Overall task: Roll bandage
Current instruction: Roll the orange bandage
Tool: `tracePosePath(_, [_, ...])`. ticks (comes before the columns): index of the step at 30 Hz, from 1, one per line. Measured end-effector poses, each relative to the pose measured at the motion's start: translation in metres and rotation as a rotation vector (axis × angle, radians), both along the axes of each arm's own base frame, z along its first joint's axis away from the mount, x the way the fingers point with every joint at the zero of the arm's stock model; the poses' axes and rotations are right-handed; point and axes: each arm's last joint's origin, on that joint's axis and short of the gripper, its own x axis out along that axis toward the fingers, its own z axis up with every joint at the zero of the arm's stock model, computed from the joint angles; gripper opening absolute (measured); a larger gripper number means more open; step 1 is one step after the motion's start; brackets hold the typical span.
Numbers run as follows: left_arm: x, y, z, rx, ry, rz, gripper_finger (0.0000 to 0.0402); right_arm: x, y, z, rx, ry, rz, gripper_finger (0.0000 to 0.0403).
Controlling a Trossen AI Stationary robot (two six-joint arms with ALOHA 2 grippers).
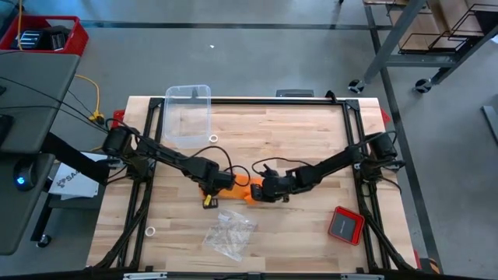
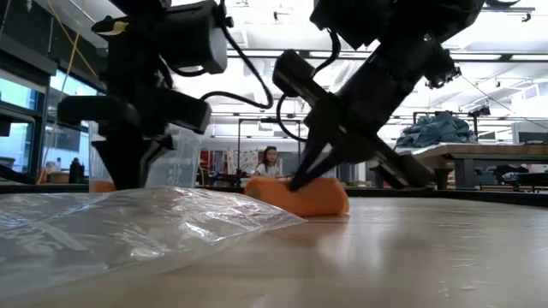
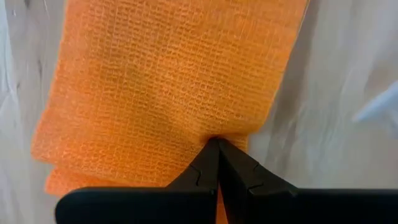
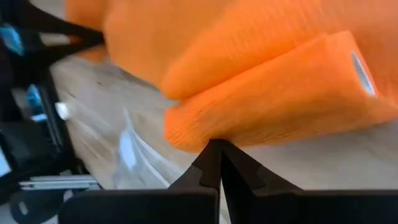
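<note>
The orange bandage (image 1: 243, 190) lies mid-table, part flat band (image 3: 168, 81), part stubby roll (image 2: 301, 196) resting on its side on the wood. My left gripper (image 3: 216, 144) points straight down at the band's left end, fingers shut. My right gripper (image 4: 215, 145) slants down from the right, fingers shut, with its tips at the roll. In the high view the two grippers (image 1: 210, 185) (image 1: 263, 190) stand on either side of the bandage. My left gripper presses its shut fingertips (image 3: 211, 163) from above onto the flat band close to one long edge (image 3: 231, 135). The band lies flat on the table under them. My right gripper touches the roll's lower side (image 4: 205, 134) with its shut fingertips (image 2: 301, 178), slanting down from the table's right. The roll stays on the table.
A crumpled clear plastic bag (image 1: 229, 232) lies near the front edge, large in the low view (image 2: 128, 227). A clear plastic tub (image 1: 188, 113) stands far left. A small red square device (image 1: 345, 224) sits at the near right. Small white rings (image 1: 213, 138) (image 1: 151, 231) lie loose.
</note>
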Motion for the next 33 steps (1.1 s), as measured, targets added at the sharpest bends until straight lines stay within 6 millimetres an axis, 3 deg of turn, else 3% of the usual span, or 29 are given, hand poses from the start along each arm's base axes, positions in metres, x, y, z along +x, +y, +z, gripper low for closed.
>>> tracePosePath(7, [-0.025, 0.001, -0.012, -0.022, 0.164, 0.039, 0.0, -0.015, -0.005, -0.005, -0.043, 0.159, 0.035, 0.0])
tracePosePath(13, [-0.034, -0.004, -0.013, -0.016, 0.233, 0.027, 0.0, -0.036, -0.014, 0.015, -0.104, 0.286, 0.118, 0.0])
tracePosePath(15, [-0.036, -0.004, -0.012, -0.02, 0.256, 0.025, 0.0, -0.038, -0.02, 0.027, -0.11, 0.255, 0.137, 0.0])
tracePosePath(18, [-0.042, -0.003, -0.01, -0.014, 0.303, 0.018, 0.0, -0.035, -0.023, 0.044, -0.114, 0.148, 0.153, 0.0])
tracePosePath(21, [-0.045, -0.002, -0.008, 0.019, 0.318, 0.026, 0.0, -0.027, -0.024, 0.048, -0.1, 0.058, 0.126, 0.0])
tracePosePath(29, [-0.046, 0.001, -0.007, 0.038, 0.322, 0.032, 0.0, 0.007, -0.023, 0.031, -0.011, -0.164, 0.008, 0.0])
tracePosePath(33, [-0.046, 0.001, -0.007, 0.038, 0.32, 0.034, 0.0, 0.017, -0.022, 0.021, 0.006, -0.152, -0.013, 0.0])
